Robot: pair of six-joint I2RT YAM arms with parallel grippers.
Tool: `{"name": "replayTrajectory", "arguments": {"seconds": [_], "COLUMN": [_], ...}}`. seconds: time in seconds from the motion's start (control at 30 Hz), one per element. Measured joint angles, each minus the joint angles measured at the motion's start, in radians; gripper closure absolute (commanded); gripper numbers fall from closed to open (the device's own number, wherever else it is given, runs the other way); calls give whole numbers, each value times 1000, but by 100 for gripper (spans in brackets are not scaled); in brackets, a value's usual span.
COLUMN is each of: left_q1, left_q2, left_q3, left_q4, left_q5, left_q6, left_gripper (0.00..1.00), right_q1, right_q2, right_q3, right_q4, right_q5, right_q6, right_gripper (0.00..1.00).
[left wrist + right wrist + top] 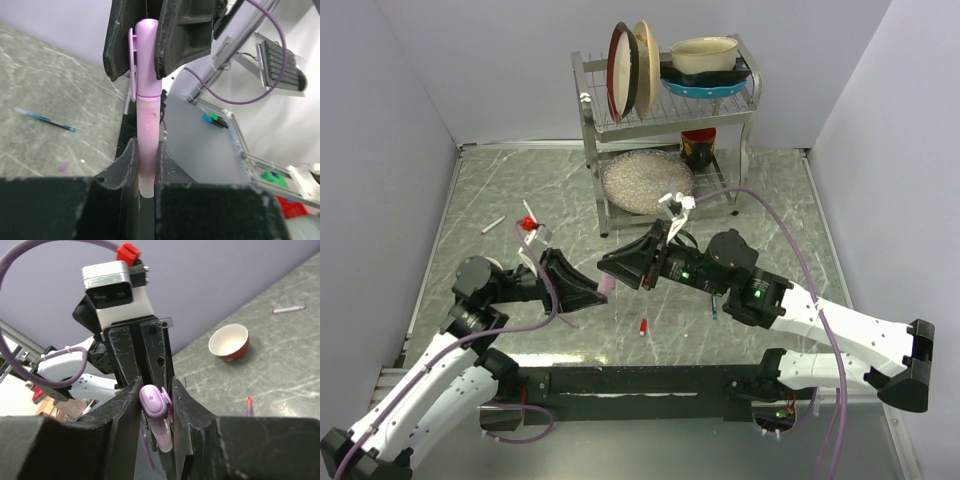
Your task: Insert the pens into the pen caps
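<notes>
The left gripper (148, 155) is found closed on the lower barrel of the pale pink pen (148, 120), which runs straight out from between its fingers and is held above the table (50, 75). The right gripper (156, 392) is clamped from the opposite end on the lilac-pink pen cap (154, 401), which is fitted on the pen's far end, so the two grippers are met nearly tip to tip. A blue pen (45, 120) and a small pink cap (65, 164) are noted lying near each other on the table.

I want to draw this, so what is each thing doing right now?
Left gripper: shut on pale pink pen.
Right gripper: shut on purple cap.
Purple cap: sitting on the pen's end.
Blue pen: lying flat on table.
Red pen: lying flat on table.
</notes>
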Motion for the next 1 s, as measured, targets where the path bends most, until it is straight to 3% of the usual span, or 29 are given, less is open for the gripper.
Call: {"name": "replayTrajectory", "arguments": {"seconds": [0.2,0.4,0.77,0.87,0.9,1.0], "left_q1": [-3,-3,9,11,13,29], "left_q2": [145,236,367,398,399,372], "left_q3": [7,101,155,198,207,213], "left_q4": [106,8,-1,-23,-26,-32], "left_q5": [101,138,193,208,207,116], "left_q6": [-69,-16,-11,-6,-3,16], "left_gripper": [99,99,99,77,51,27], "right_q1": [-16,-29,-34,-34,-35,-76], "right_q2": [-46,-73,-65,-78,-81,-84], "right_q3": [-132,-205,-285,-239,-218,-113], "right_q4": [106,207,325,240,203,19], "right_q5": [19,55,166,221,232,174], "right_q6": [-3,9,50,68,74,116], "right_gripper": [100,100,100,100,100,100]}}
